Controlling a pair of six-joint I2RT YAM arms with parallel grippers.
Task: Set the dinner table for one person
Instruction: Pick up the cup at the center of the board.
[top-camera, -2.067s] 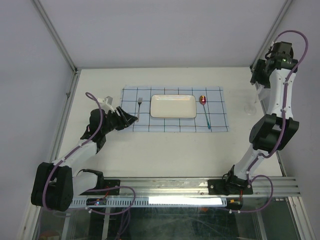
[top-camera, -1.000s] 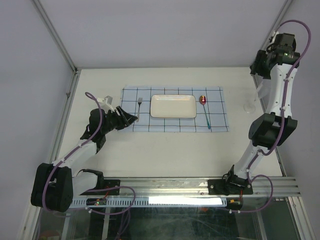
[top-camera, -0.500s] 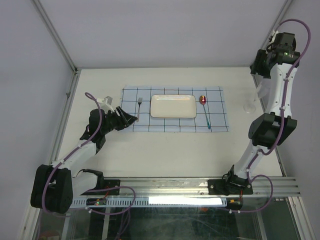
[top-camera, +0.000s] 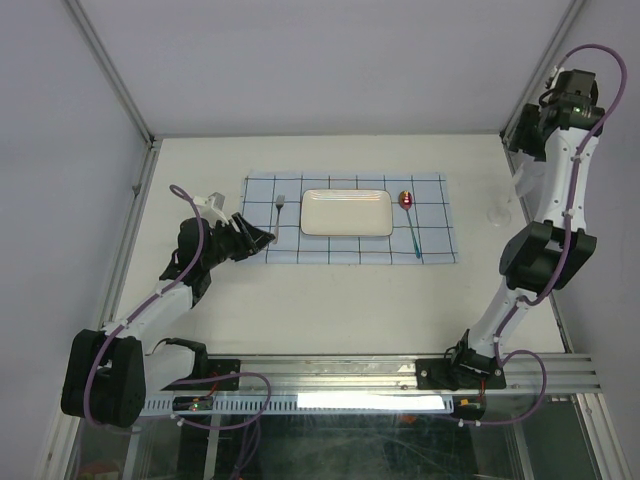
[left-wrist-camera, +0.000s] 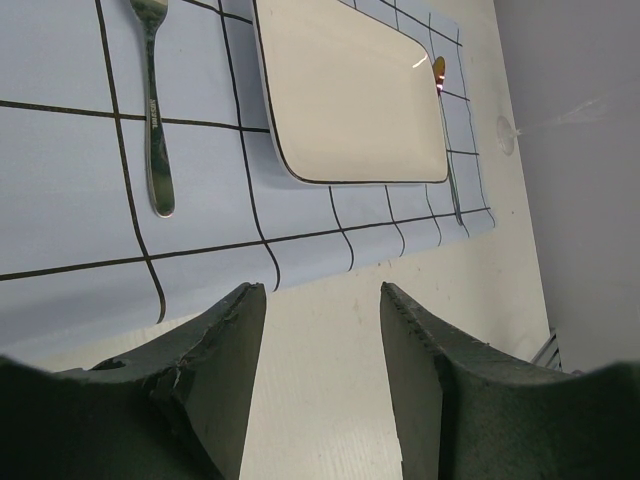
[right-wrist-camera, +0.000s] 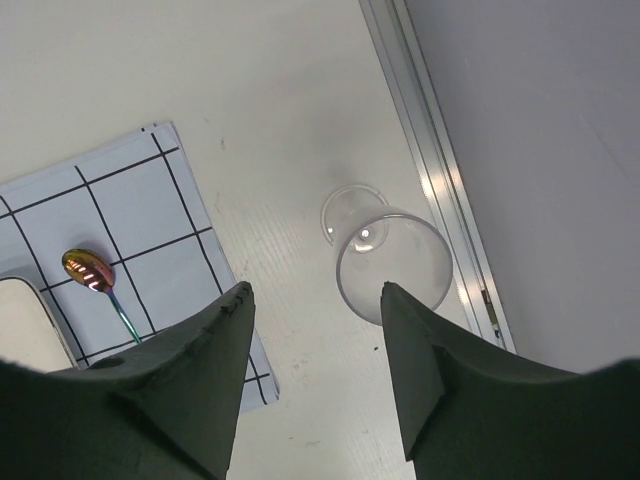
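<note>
Ana: Right arm's wrist has risen and swung toward the far right corner since a moment ago; the left arm is as it was. What lies under them?

Ben: Dinner table (top-camera: 330, 310): a cream-white top spanning the whole cell beneath both arms, with an aluminium rail (top-camera: 135, 220) along each side. On its far half lies a pale-blue cloth (top-camera: 345, 250) with dark grid lines, spread flat.

Ana: And at the centre of the cloth?

Ben: White rectangular plate (top-camera: 347, 212), its long side running left to right.

Ana: The grippers?

Ben: Right gripper (right-wrist-camera: 315, 295): high over the table's right edge, fingers spread with nothing between them. Left gripper (left-wrist-camera: 322, 295): low, at the cloth's near left corner, fingers parted and gripping nothing.

Ana: The cutlery?

Ben: Spoon (top-camera: 411, 225): on the cloth to the right of the plate, iridescent bowl toward the far edge, teal handle toward us. Fork (top-camera: 280, 212): steel, left of the plate, tines toward the far edge. Neither touches the plate.

Ana: Anything off the cloth?

Ben: Clear glass (right-wrist-camera: 392, 265): upright on bare tabletop, between the cloth's right edge and the right rail, seen far below through the gap in the right gripper's fingers.
</note>
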